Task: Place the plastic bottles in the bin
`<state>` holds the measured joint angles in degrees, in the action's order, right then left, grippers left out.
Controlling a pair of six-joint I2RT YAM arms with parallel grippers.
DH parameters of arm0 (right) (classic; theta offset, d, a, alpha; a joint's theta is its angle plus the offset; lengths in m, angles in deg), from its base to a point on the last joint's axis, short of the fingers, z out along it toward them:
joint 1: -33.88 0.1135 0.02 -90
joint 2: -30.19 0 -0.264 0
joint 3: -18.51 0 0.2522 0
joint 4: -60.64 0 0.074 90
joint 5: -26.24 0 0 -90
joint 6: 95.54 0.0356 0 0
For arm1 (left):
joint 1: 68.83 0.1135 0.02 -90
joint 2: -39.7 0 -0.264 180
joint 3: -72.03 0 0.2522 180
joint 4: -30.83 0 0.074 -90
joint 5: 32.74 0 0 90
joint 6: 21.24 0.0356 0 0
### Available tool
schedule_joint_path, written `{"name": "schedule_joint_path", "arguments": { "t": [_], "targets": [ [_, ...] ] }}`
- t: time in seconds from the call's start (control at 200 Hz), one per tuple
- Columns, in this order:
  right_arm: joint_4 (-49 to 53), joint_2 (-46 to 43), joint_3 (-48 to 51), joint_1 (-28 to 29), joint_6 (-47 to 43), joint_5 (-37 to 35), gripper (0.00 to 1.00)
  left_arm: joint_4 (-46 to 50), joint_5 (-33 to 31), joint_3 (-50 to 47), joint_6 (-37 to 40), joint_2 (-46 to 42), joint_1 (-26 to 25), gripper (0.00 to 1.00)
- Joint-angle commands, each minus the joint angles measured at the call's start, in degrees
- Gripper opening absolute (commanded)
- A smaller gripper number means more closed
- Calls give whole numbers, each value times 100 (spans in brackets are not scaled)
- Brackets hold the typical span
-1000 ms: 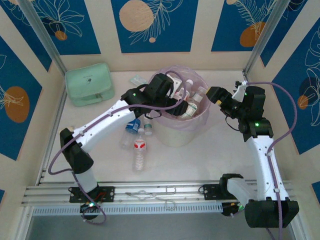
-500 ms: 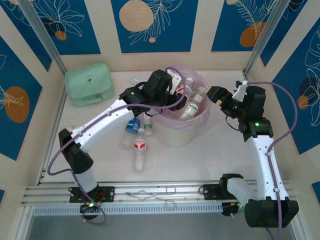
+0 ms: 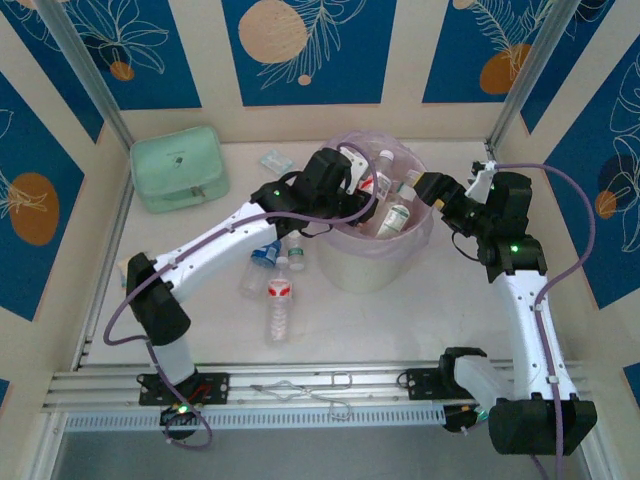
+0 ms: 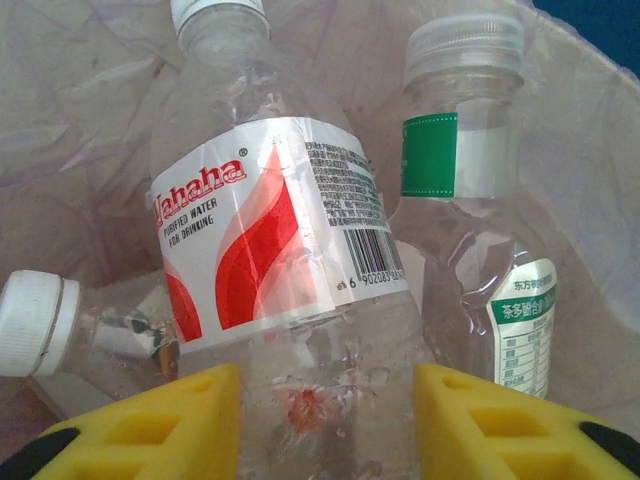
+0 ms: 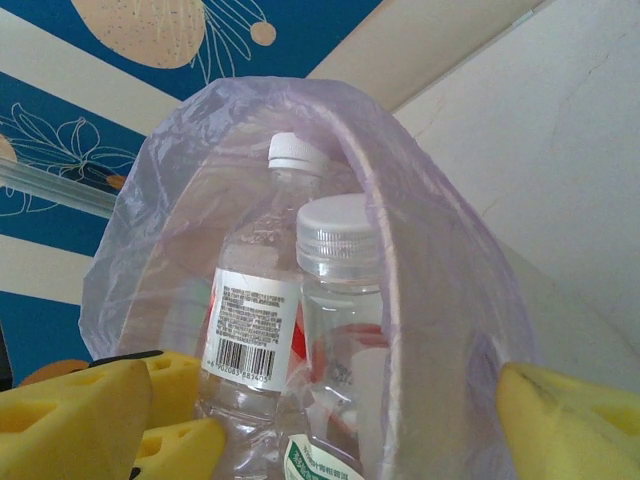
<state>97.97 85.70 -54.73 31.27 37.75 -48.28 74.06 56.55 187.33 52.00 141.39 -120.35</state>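
Now left tool (image 4: 328, 412) has closed on red-labelled bottle (image 4: 262, 240).

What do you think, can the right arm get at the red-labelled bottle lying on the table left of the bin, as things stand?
Probably not directly: the bin stands between the right gripper and the red-labelled bottle, and the left arm stretches across just beyond it.

Two white arms with black joints: left arm (image 3: 215, 240), right arm (image 3: 530, 310). A purple cable (image 3: 112, 320) runs behind each pincer (image 4: 328, 420); its fingers (image 4: 170, 420) are yellow wedges.
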Motion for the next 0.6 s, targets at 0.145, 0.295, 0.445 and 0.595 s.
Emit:
{"name": "schedule_joint_path", "arguments": {
  "t": [0.145,0.295,0.445,0.595],
  "targets": [
    [42,74,-37,-29,-163,35,94,489,-237,-74,199,-198,-44,76],
    [-111,82,46,-20,-62,64,94,656,-324,366,512,-437,-42,94],
    [-30,155,-52,109,-114,-170,94,404,-727,309,763,-1105,-66,99],
    [44,181,-95,221,-156,-307,94,703,-1413,201,1043,-1771,29,99]
  ]
}}
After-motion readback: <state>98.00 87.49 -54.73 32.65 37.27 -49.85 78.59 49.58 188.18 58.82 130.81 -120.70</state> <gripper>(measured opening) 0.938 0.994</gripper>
